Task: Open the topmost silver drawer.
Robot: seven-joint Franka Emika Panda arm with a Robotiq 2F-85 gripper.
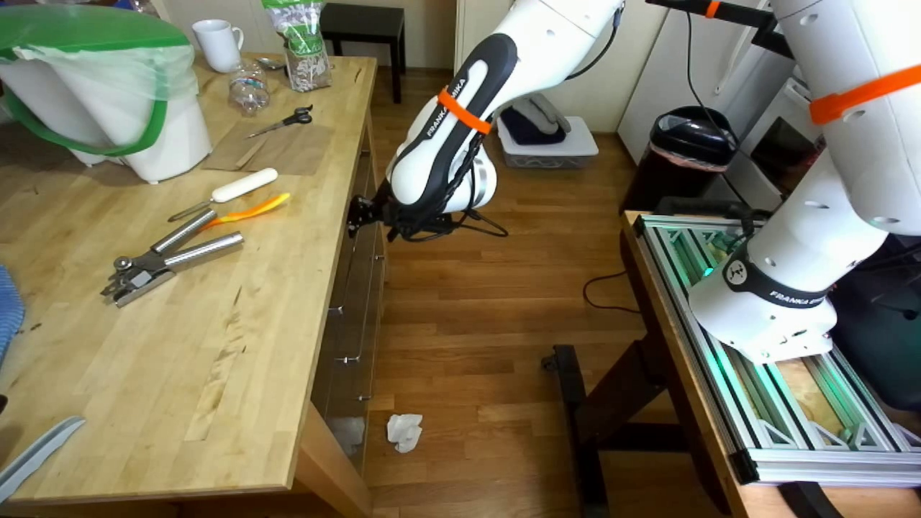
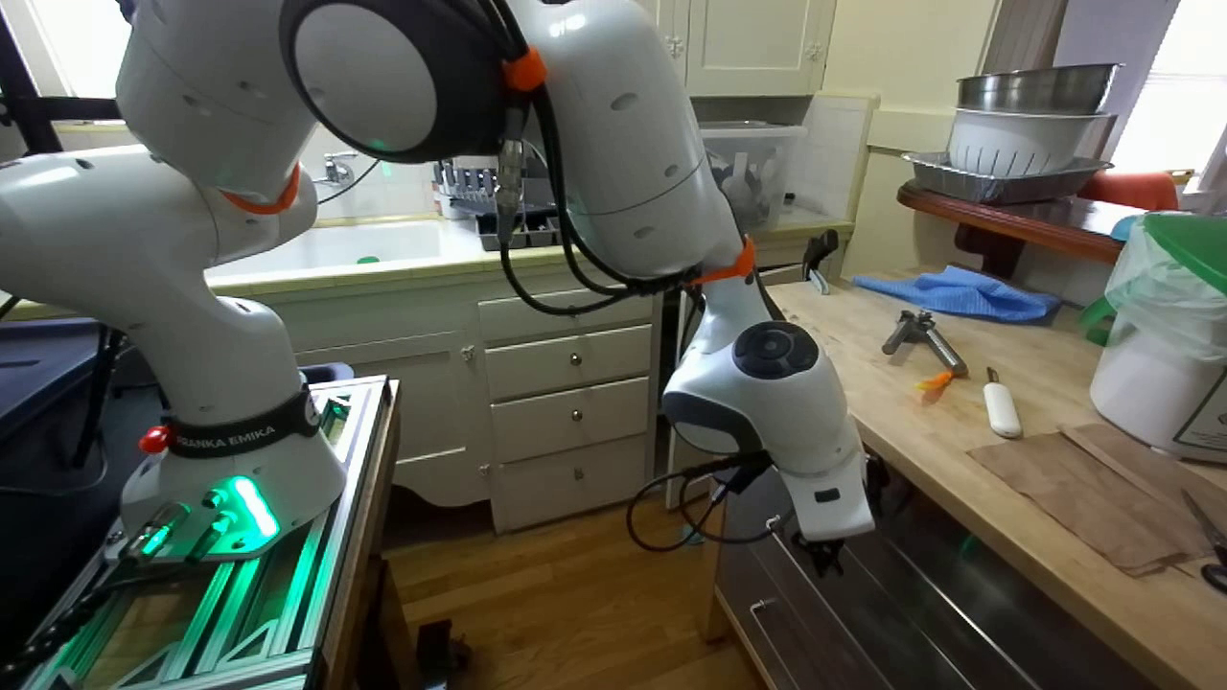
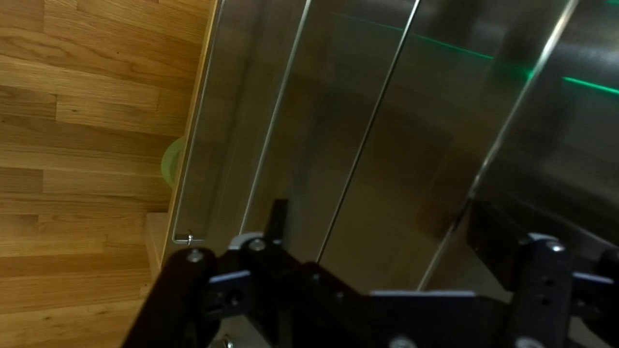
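Note:
Low cabinet with several dark, shiny silver fronts below the wooden tabletop. The topmost silver drawer [image 3: 595, 159] is the band at the right of the wrist view, and in an exterior view that drawer [image 2: 968, 575] runs just under the table edge. Its front looks flush; no inside shows. My gripper [image 3: 382, 208] faces the fronts with jaws spread wide, only drawer fronts seen between them. One finger [image 3: 493, 237] overlaps the bright line bordering the topmost drawer; whether it touches, I cannot tell. In an exterior view the gripper [image 1: 357, 216] is beside the cabinet, its tips partly hidden.
The tabletop [image 1: 237, 345] overhangs close above the gripper and holds a metal plier-like tool [image 1: 205, 251], a white-handled tool [image 1: 245, 185] and a white bucket [image 1: 187, 137]. Bar handles [image 1: 349, 359] stick out from lower fronts. Loose cables [image 2: 661, 546] hang at the wrist. Crumpled paper [image 1: 404, 432] lies on the floor.

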